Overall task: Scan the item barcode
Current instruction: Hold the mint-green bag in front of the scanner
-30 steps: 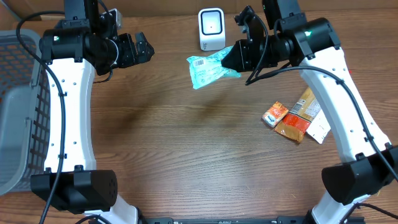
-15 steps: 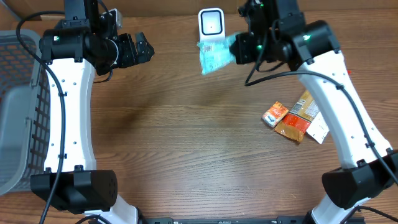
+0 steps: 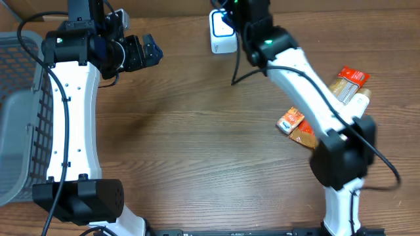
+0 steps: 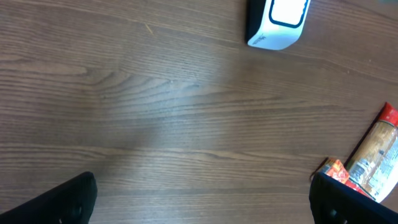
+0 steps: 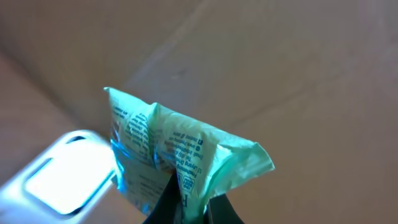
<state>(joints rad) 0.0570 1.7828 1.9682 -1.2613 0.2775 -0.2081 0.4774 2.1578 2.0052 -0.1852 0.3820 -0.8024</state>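
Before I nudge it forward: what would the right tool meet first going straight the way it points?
Beyond the green packet it grips, probably the brown board behind; the white scanner sits lower left. Depth unclear.

Surface (image 4: 155,112): brown wood grain, smooth, semi-matt w/ faint sheen. Scanner (image 4: 278,22): glossy white plastic, black sides. Teal pouch (image 5: 180,162): thin crinkly plastic film, shiny. Basket (image 3: 13,118): grey matt plastic, grid walls. Arm shells (image 3: 75,124): smooth white plastic, black joints.
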